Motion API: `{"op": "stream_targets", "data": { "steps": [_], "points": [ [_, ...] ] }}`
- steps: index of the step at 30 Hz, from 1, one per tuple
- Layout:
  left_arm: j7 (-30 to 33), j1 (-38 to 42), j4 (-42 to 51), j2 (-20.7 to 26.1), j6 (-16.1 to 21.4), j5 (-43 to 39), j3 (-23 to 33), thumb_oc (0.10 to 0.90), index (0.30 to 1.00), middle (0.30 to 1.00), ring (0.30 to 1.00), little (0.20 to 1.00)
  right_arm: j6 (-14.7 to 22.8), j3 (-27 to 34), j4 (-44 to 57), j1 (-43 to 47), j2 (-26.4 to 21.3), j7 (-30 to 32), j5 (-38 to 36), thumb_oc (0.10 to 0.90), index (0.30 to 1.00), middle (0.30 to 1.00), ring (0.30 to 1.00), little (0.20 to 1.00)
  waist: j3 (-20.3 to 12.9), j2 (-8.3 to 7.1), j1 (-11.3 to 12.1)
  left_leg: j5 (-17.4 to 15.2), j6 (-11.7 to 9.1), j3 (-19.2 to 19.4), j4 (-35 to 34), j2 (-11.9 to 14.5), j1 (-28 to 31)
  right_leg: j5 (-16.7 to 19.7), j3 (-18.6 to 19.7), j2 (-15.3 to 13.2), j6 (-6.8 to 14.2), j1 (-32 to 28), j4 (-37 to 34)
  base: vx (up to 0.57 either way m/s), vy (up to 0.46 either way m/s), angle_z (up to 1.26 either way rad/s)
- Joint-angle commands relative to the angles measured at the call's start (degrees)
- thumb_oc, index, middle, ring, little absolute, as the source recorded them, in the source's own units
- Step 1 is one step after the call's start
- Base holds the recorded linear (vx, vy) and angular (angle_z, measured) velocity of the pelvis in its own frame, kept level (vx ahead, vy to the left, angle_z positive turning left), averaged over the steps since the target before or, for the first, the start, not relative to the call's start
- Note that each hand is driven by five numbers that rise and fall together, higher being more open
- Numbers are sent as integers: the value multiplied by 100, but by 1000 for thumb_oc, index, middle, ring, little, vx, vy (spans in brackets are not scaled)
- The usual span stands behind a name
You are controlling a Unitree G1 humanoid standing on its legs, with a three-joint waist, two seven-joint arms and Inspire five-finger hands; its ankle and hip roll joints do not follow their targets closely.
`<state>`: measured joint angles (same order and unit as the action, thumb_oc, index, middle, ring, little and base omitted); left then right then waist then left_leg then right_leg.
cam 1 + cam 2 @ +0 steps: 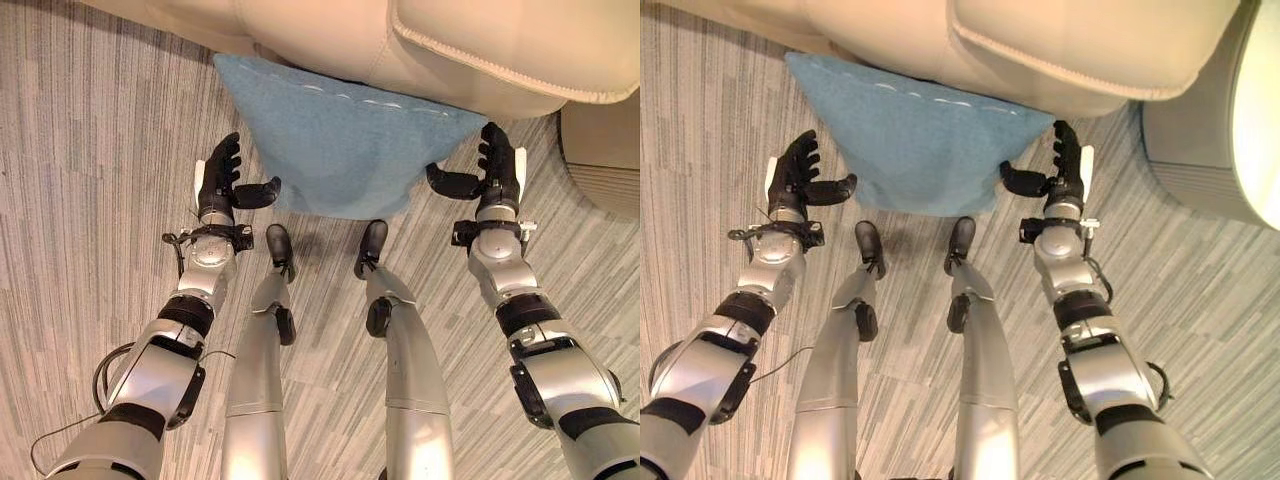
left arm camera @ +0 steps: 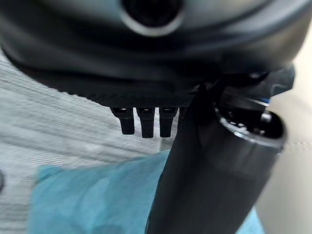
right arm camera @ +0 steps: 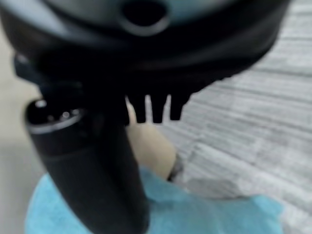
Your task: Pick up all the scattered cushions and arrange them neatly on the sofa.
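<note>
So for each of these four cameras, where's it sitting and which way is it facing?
Left eye view: on the head, looking down at the blue cushion against the sofa; both arms show, left hand and right hand open.
Right eye view: beside it, same scene.
Left wrist view: along the left hand to the cushion.
Right wrist view: along the right hand.
All share the cushion.
</note>
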<state>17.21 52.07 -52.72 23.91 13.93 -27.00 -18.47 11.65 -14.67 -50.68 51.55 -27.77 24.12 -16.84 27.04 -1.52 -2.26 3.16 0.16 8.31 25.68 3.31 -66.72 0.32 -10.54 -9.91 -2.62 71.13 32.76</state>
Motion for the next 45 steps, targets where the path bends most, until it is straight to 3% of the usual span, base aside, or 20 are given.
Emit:
{"op": "stream_targets", "data": {
  "steps": [1,14,27,36,45],
  "points": [
    [262,-932,130,143,328,6,28,800,900,900,900,900,342,-274,367,-538,-51,152,146,800,900,900,900,900,-1099,138,-3,-380,-302,-424,75,113,-401,-200,465,-143,909,104,-69,0,0,0],
    [382,-380,229,138,292,283,-267,800,900,900,900,900,418,-1002,1129,17,517,-281,130,800,900,900,900,900,-1221,62,-14,-262,-292,-551,-80,2,-722,-134,506,-143,962,468,-59,4,2,1],
    [504,-515,204,-85,215,520,-219,800,900,900,900,900,376,-1201,1327,-496,974,-570,385,800,900,900,900,900,-1294,28,-70,-78,-346,-543,-535,-84,-618,108,535,-144,1048,390,-450,-8,12,1],
    [549,-603,342,-101,205,579,-159,800,900,900,900,900,322,-1227,1517,-591,946,-590,622,800,900,900,900,900,-1349,46,-54,37,-375,-553,-711,-132,-635,218,543,-185,1075,394,-602,-3,5,1],
    [520,-916,486,-45,180,620,-22,800,900,900,900,900,145,-952,1681,-804,420,-451,1289,800,900,900,900,900,-1516,12,-62,65,-375,-614,-684,-138,-737,235,560,-188,1085,449,-604,0,0,0]
  ]
}}
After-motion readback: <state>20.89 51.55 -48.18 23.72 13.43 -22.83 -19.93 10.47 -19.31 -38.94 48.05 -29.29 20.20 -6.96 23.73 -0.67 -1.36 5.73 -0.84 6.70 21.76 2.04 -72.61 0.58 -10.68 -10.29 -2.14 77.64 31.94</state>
